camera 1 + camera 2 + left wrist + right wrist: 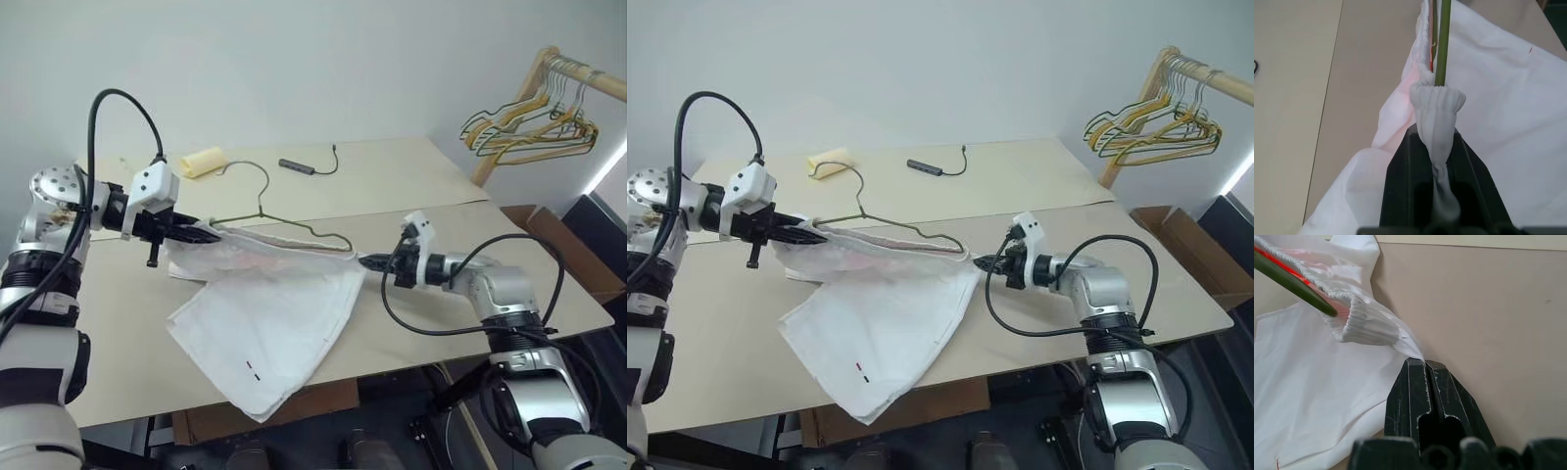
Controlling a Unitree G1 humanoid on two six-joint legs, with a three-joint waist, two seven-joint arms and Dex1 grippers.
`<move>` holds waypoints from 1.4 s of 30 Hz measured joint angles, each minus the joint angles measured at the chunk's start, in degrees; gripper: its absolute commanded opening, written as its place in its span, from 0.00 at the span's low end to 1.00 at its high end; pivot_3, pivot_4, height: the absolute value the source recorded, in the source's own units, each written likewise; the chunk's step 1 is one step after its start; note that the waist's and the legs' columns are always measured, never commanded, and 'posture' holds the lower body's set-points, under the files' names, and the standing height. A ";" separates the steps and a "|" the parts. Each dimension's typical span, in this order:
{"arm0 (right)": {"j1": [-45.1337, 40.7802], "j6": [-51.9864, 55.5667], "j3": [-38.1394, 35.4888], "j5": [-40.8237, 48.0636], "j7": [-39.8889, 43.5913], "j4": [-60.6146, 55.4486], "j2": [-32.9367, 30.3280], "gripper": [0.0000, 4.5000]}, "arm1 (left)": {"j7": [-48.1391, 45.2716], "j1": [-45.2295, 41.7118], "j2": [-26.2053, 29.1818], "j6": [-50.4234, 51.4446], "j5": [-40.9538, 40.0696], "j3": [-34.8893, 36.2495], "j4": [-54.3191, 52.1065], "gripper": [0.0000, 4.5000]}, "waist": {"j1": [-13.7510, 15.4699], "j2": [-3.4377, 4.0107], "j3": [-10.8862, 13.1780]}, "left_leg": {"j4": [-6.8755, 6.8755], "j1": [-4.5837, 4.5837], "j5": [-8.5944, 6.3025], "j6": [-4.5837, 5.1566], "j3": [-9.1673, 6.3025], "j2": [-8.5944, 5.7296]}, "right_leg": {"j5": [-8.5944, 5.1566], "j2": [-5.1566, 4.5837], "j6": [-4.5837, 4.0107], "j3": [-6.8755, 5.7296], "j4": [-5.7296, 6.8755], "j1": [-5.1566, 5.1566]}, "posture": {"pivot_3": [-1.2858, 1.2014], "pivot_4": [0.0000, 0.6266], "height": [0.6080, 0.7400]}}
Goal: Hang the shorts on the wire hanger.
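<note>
Left gripper is clamped on one end of the stretchy waistband of the shorts. Right gripper is pinched shut on the other end of the waistband, with only a thin bit of cloth caught at its tips. Between them the waistband is pulled into a long line, held up off the table, and the white legs of the shorts hang down toward 6 o'clock and reach out past the table's front edge. The wire hanger runs along the waistband, and its two ends poke into the cloth by each gripper. Its hook stands up toward 12 o'clock.

To do this step well, I think both grippers should keep the band tight and level, so the wire stays inside the cloth. The right gripper has a small bite, so it should pull softly or the cloth may slip out.

A brown cardboard box sits on the floor at 3 o'clock from the shorts. I cannot tell what is in it. More hangers hang on a wooden rack at 2 o'clock.
</note>
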 measured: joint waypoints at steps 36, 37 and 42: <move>-13.72 -10.43 21.14 -18.59 6.30 -22.56 -6.79 0.01 | 5.94 0.48 -5.67 -8.08 10.70 4.57 1.87 0.00 | 0.13 0.01 0.00 | 0.05 -0.17 0.00 0.00 0.04 0.02 | 0.00 -0.03 -0.04 -0.06 0.02 -0.16 | 0.52 0.00 1.00; -13.53 -11.99 21.13 -19.08 5.68 -22.47 -6.45 0.01 | 5.79 0.92 -5.71 -7.91 10.13 5.03 1.51 0.00 | 0.04 0.01 0.00 | 0.05 -0.17 0.00 0.00 0.04 0.02 | 0.00 -0.03 -0.04 -0.06 0.02 -0.16 | 0.52 0.00 1.00; -12.31 -17.58 21.04 -19.73 6.20 -21.70 -6.61 0.30 | 5.53 1.51 -5.84 -7.36 9.57 5.73 0.07 0.00 | 0.10 0.00 0.00 | 0.06 -0.18 0.00 0.00 0.04 0.01 | 0.00 -0.04 -0.04 -0.06 0.00 -0.15 | 0.52 0.00 1.00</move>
